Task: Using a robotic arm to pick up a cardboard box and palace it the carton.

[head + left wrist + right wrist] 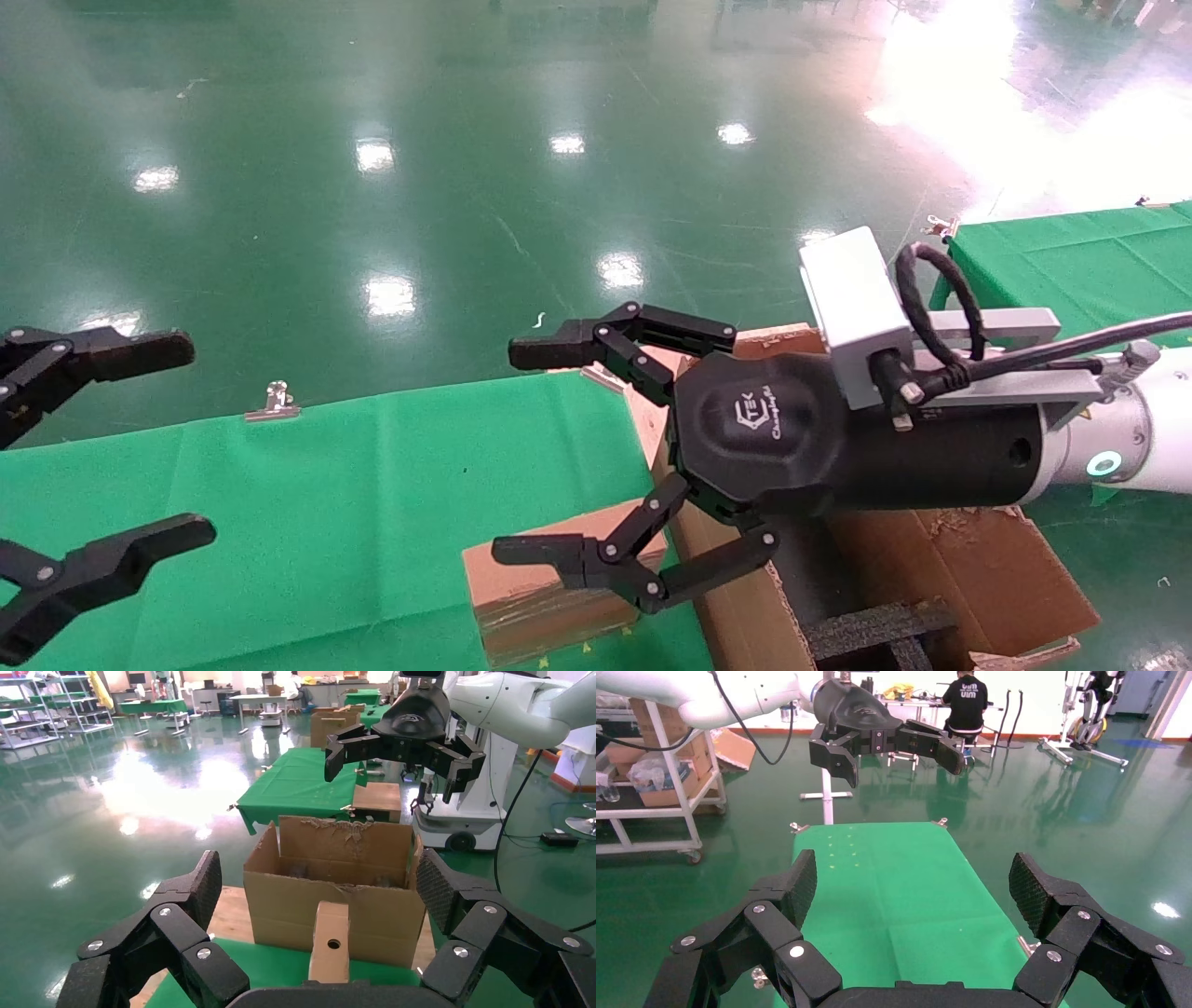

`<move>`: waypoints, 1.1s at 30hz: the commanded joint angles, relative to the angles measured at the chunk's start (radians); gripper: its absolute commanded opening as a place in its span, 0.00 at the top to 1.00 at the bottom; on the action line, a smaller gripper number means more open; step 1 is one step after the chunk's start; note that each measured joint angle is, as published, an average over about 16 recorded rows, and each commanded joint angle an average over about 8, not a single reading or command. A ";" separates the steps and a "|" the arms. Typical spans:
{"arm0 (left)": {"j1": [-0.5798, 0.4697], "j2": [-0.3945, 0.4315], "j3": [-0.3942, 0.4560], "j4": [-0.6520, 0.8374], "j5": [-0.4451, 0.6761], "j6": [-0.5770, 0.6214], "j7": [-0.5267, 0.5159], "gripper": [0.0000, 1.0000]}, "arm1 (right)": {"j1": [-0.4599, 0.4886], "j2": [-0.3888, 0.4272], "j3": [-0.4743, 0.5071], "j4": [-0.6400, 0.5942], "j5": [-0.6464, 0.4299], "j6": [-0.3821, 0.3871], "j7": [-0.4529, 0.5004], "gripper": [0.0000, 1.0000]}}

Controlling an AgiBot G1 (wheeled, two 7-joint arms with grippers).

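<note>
The small brown cardboard box (545,587) lies on the green cloth at the front, right beside the carton. In the left wrist view its end face (330,941) shows a round hole. The large carton (978,568) with torn flaps and black foam stands to its right and also shows in the left wrist view (337,906). My right gripper (526,452), on the white arm, is held open and empty high above the box. It also shows in the right wrist view (916,885), over bare cloth, with the box out of view. My left gripper (177,443) is open and empty at the far left.
The green-covered table (326,503) holds the box, with metal clips (273,401) on its far edge. A second green table (1071,261) stands at the right. The carton rests on a wooden board (228,913). Shiny green floor lies beyond.
</note>
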 commanded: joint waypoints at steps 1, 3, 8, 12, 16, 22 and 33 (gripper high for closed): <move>0.000 0.000 0.000 0.000 0.000 0.000 0.000 0.00 | 0.000 0.000 0.000 0.000 0.000 0.000 0.000 0.00; 0.000 0.000 0.000 0.000 0.000 0.000 0.000 0.00 | 0.000 0.000 0.000 0.000 0.000 0.000 0.000 0.00; 0.000 0.000 0.000 0.000 0.000 0.000 0.000 0.00 | 0.000 0.000 0.000 0.000 0.000 0.000 0.000 0.00; 0.000 0.000 0.000 0.000 0.000 0.000 0.000 0.11 | 0.000 0.000 0.000 0.000 0.000 0.000 0.000 0.00; 0.000 0.000 0.000 0.000 0.000 0.000 0.000 0.61 | 0.000 0.000 0.000 0.000 0.000 0.000 0.000 0.00; 0.000 0.000 0.000 0.000 0.000 0.000 0.000 1.00 | 0.000 0.000 0.000 0.000 -0.001 -0.001 -0.001 0.00; 0.000 0.000 0.000 0.000 0.000 0.000 0.000 1.00 | 0.109 -0.012 -0.112 0.019 -0.242 -0.047 0.014 0.00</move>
